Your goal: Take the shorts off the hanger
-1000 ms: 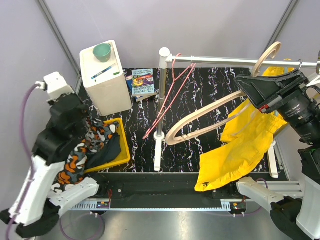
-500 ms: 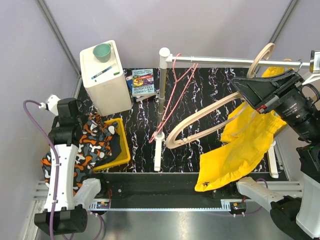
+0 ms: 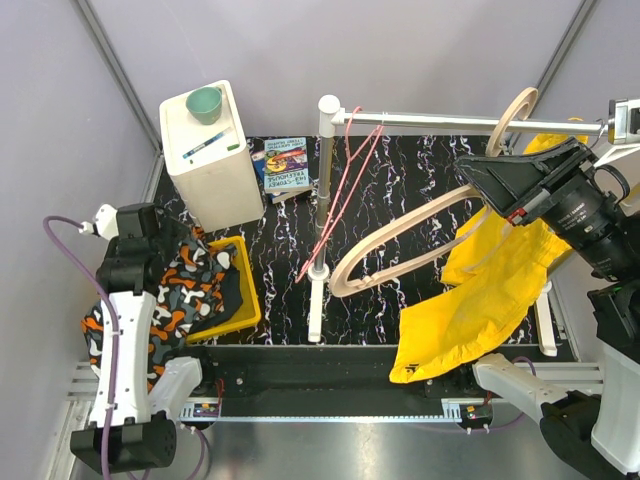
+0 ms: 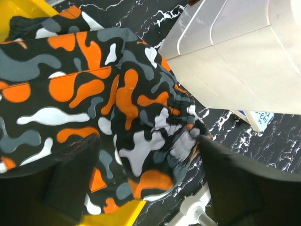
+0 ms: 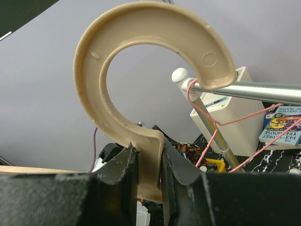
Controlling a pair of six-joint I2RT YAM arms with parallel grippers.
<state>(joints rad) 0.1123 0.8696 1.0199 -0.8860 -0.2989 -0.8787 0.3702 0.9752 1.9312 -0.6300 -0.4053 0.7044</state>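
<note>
Seen from the overhead camera I steer by, the black marbled worktop [image 3: 420, 180] has the yellow shorts [image 3: 480, 300] at its right side. They hang under the right arm with their lower end out past the worktop's front edge. That arm hides their top, so I cannot tell whether they are on the beige hanger [image 3: 400, 235].

The hanger slants out to the left, above the worktop. Only the right wrist camera shows how it is held. The right gripper [image 5: 149, 160] has its jaws clamped on the neck just below the hook [image 5: 89, 70], which curls beside the rail [image 5: 263, 92] and not over it. From overhead, the right gripper [image 3: 490, 180] covers that grasp.

A pink wire hanger [image 3: 339, 205] dangles from the rail [image 3: 440, 121], crossing in front of the post [image 3: 318, 230].

At left stands a white box [image 3: 210, 160]. Near it, camo shorts [image 3: 190, 285] spill over a yellow bin [image 3: 250, 290] and off the worktop edge, partly under the left gripper [image 3: 135, 235]. The left wrist camera shows the left gripper [image 4: 148, 188] with jaws wide and the camo shorts [image 4: 94, 94] bunched between them, the box [image 4: 235, 61] just beyond.

A book [image 3: 287, 165] lies beside the box. A green cup [image 3: 205, 102] and a pen [image 3: 208, 143] sit on top of it.
</note>
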